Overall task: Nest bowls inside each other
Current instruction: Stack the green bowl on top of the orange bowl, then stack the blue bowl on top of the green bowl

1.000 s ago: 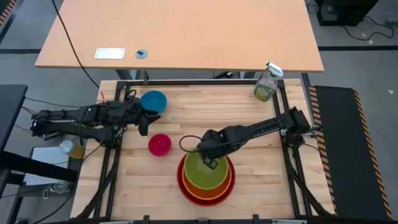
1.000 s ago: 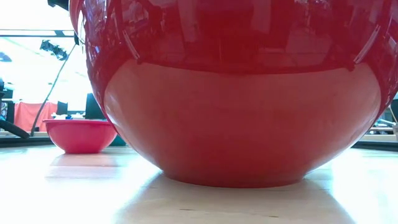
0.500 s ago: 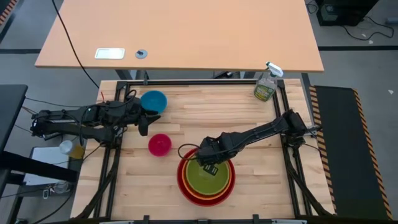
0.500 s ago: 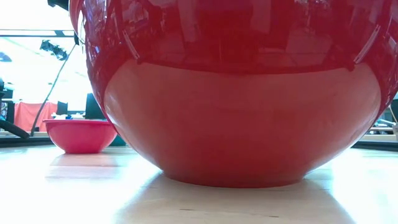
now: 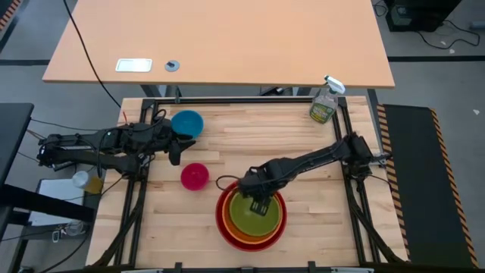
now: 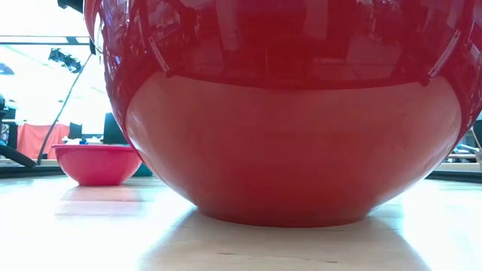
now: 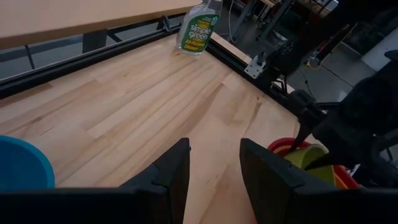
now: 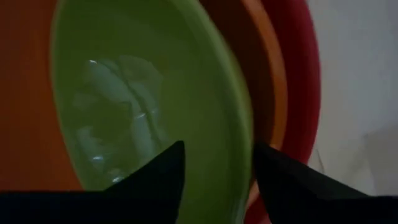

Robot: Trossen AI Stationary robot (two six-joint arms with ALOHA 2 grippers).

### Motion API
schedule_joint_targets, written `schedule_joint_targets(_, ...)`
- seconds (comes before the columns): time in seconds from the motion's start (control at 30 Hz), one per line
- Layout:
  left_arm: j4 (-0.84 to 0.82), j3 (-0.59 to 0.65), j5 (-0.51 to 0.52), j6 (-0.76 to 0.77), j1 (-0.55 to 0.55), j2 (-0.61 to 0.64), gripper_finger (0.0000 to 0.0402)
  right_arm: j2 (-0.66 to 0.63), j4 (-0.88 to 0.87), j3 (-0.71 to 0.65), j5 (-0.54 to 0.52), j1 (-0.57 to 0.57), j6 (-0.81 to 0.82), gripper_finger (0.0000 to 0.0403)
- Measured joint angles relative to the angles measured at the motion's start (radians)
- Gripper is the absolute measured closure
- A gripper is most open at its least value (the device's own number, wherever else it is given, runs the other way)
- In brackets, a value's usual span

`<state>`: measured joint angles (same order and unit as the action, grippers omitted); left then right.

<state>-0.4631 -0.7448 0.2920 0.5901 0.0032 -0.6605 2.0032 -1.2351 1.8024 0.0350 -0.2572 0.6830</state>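
Observation:
A green bowl [image 5: 254, 214] sits inside an orange bowl [image 5: 229, 227], which sits inside a big red bowl [image 5: 219, 216] at the table's near middle. The red bowl fills the low view [image 6: 294, 113]. My right gripper [image 5: 258, 203] points down over the green bowl's far rim [image 8: 244, 134]. It is open, with one finger inside the bowl and one outside. A small pink bowl [image 5: 194, 176] and a blue bowl [image 5: 187, 123] stand on the table to the left. My left gripper [image 5: 176, 150] waits open beside the blue bowl with nothing between its fingers [image 7: 214, 168].
A green spray bottle [image 5: 324, 103] stands at the table's far right corner. Bare wood lies between the blue bowl and the bottle. A tan desk [image 5: 220, 42] stands beyond the far edge. Black frame rails run along both sides.
The green bowl stood tipped, with its far rim raised above the stack. It has since sunk level into the orange bowl. My right gripper has come down a little toward the near edge with it and has rolled at the wrist.

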Motion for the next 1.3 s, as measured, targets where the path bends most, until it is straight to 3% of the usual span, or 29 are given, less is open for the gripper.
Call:
schedule_joint_targets(0.33,-0.003,0.000,0.000,0.032,0.000,0.000,0.0257,-0.016,-0.202,0.162,-0.087,0.053,-0.007,0.0159)
schedule_joint_targets(0.43,-0.046,0.000,-0.021,0.066,-0.002,0.000,0.0257,-0.022,-0.187,0.181,-0.116,0.042,-0.044,0.0156)
schedule_joint_targets(1.03,-0.244,0.000,-0.027,0.180,0.034,0.060,0.0257,-0.027,0.062,-0.070,-0.124,-0.002,-0.180,0.0174)
schedule_joint_targets(1.3,-0.242,0.000,-0.027,0.177,0.050,0.094,0.0257,-0.027,0.177,-0.081,-0.078,-0.086,-0.526,0.0175)
